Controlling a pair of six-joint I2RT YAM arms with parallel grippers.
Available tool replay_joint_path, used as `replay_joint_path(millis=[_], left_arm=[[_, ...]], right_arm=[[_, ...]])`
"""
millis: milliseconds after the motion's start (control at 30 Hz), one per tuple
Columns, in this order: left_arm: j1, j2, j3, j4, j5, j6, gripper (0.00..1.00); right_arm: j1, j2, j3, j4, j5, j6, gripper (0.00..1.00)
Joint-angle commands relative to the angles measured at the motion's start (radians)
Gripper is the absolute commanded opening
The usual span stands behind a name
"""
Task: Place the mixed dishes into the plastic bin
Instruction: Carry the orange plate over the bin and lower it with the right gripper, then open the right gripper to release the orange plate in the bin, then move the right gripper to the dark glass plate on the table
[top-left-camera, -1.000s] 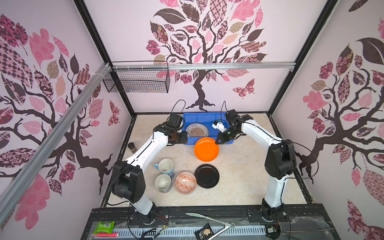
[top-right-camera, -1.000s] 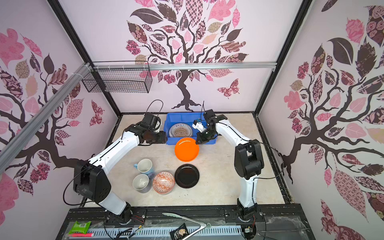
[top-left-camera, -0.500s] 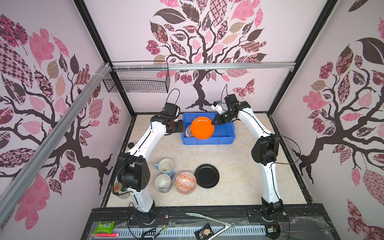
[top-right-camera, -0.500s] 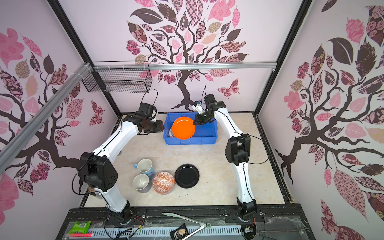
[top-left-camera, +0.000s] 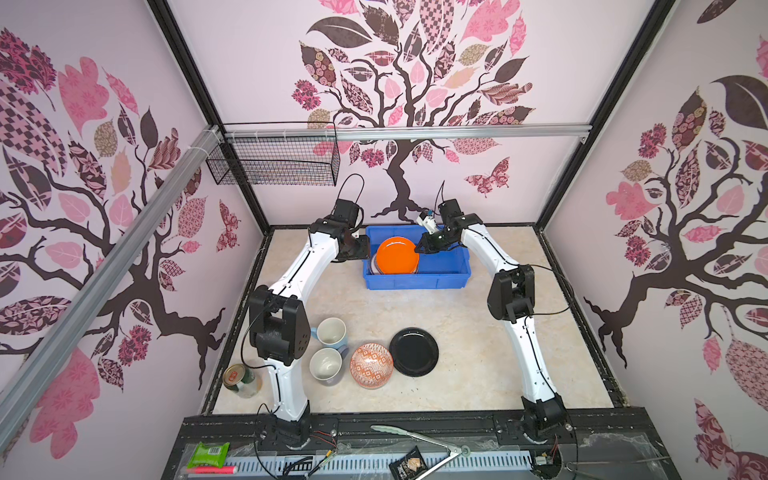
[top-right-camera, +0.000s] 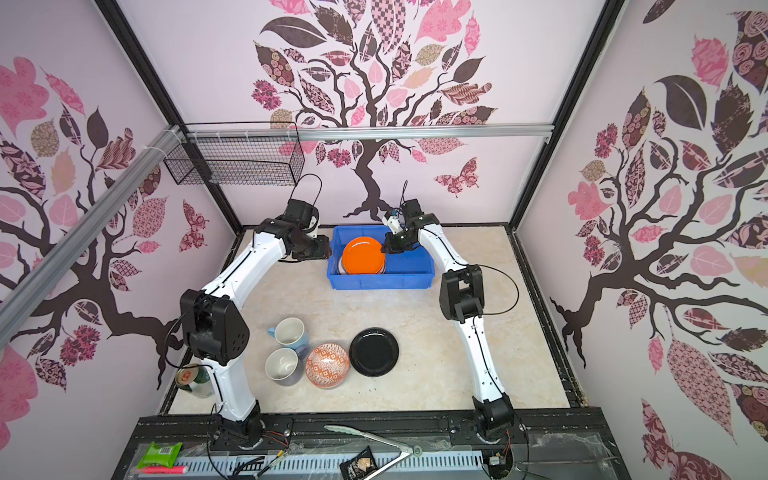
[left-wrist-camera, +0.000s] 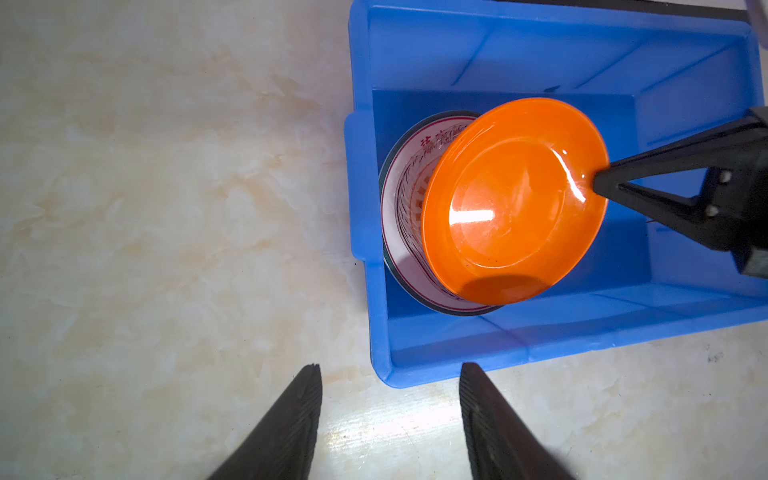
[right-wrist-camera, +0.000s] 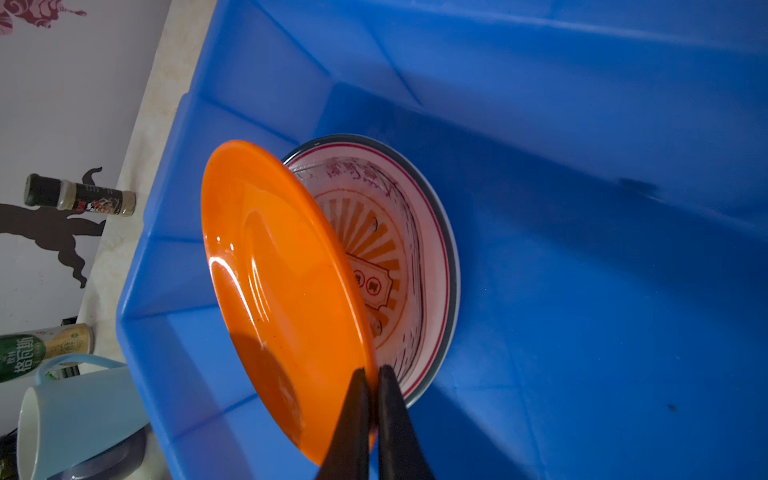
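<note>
Right pincer pinching the orange plate by its rim, in the bin.
The plate tilts over a patterned bowl ahead of the pincer, with open bin floor behind it. Left pincer, spread, hangs over the counter just outside the bin's end wall.

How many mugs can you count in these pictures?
2. The far mug stands on the table; the near mug stands just in front of it, beside the bowl. None seems hidden.

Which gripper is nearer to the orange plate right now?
Right. The right gripper is shut on the orange plate at its rim, holding it tilted over the blue bin. The left gripper hovers open outside the bin's end wall, apart from the plate.
</note>
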Motion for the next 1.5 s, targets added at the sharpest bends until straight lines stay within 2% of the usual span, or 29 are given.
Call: replay_joint_path(millis=[0,267,433,667,867,1000,1267,1400,1467], left_arm=[[0.008,0.018,0.063,-0.039,-0.005,0.027,0.57],[0.016,0.014,0.045,-0.044,-0.006,0.032,0.57],[0.022,0.001,0.017,-0.034,-0.003,0.031,0.57],[0.025,-0.029,-0.034,0.000,0.009,0.022,0.57],[0.025,-0.058,-0.077,0.030,0.021,0.008,0.57],[0.025,-0.086,-0.106,0.056,0.031,-0.004,0.57],[0.024,-0.147,-0.183,0.096,0.075,-0.032,0.57],[0.014,-0.187,-0.245,0.123,0.081,-0.047,0.57],[0.003,-0.204,-0.278,0.136,0.077,-0.052,0.57]], right_arm=[[0.015,0.061,0.056,0.048,0.000,0.020,0.00],[0.052,0.109,0.053,0.050,0.035,0.002,0.03],[0.054,0.097,0.042,0.048,0.065,-0.020,0.22],[0.054,0.042,0.010,0.047,0.123,-0.061,0.43],[0.050,-0.020,-0.012,0.055,0.172,-0.100,0.48],[0.041,-0.085,-0.060,0.107,0.187,-0.102,0.59],[0.034,-0.276,-0.141,0.088,0.205,-0.147,0.62],[0.034,-0.400,-0.281,0.039,0.166,-0.167,0.58],[0.034,-0.479,-0.413,0.036,0.144,-0.174,0.56]])
